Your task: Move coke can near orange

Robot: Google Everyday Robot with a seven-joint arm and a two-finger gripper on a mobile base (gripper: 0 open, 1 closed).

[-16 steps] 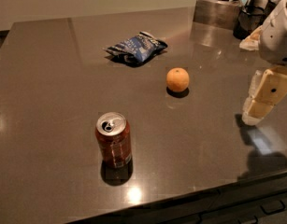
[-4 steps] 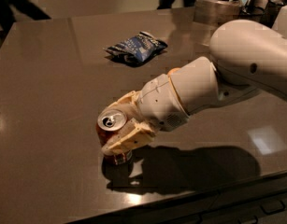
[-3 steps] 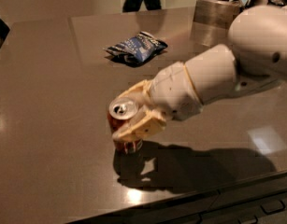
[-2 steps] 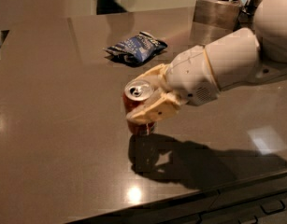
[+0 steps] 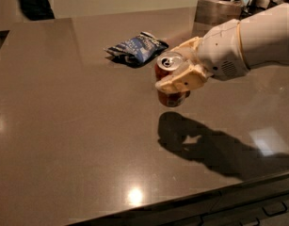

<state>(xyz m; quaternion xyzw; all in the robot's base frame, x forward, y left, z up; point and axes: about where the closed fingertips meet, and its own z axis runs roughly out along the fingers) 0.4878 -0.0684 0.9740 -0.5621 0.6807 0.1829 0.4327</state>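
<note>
In front of the blue snack bag [image 5: 134, 48] at upper centre we see the coke can [image 5: 170, 61] upright, lifted off the table [image 5: 64, 121], pinched by the gripper [image 5: 172, 69] centre right; the orange isn't visible, likely behind the arm [image 5: 264, 36].

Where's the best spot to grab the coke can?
Grab its smooth round side, about the middle, coming in from the side. The gripper, above the table, is shut on the coke can just that way, holding it upright.
</note>
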